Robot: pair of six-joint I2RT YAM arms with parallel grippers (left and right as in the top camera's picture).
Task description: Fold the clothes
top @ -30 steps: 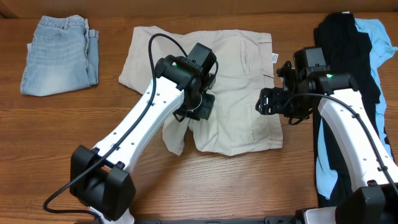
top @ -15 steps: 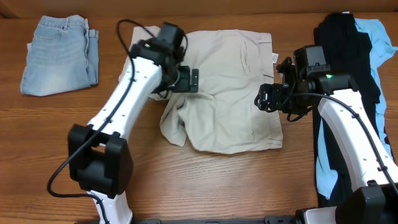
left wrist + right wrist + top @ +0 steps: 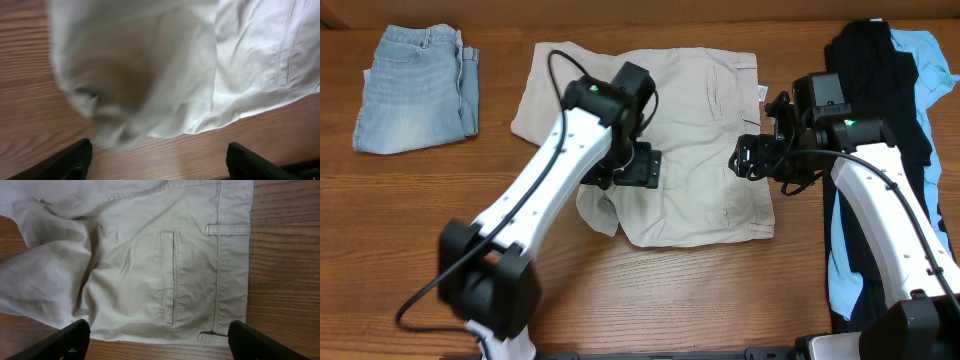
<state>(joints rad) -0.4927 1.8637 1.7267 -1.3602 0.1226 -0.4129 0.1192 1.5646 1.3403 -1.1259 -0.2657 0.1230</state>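
On the bench [image 3: 720, 290] the khaki shorts [image 3: 700, 120] lie spread in the middle, waistband to the right. They are no flatter than a second ago: the lower-left leg is still bunched into a crumpled flap [image 3: 600, 212]. The left arm [image 3: 555, 180] swung out toward the shorts' upper-left corner half a second ago and has come back over that leg, while the right arm [image 3: 890, 220] has hardly shifted. I judge that no fold has been made yet, and the leg wants smoothing first. The dark and light-blue pile [image 3: 880, 90] at the right and the folded jeans [image 3: 415, 85] at the far left are unchanged. The left tool [image 3: 638, 168] is released, its fingers wide with nothing between them, above the flap's edge. The right tool [image 3: 752, 160] is likewise released, hovering over the waistband and back pocket [image 3: 169, 277]. From overhead the left arm hides part of the shorts, the left wrist view is blurred, and the right arm covers part of the pile.
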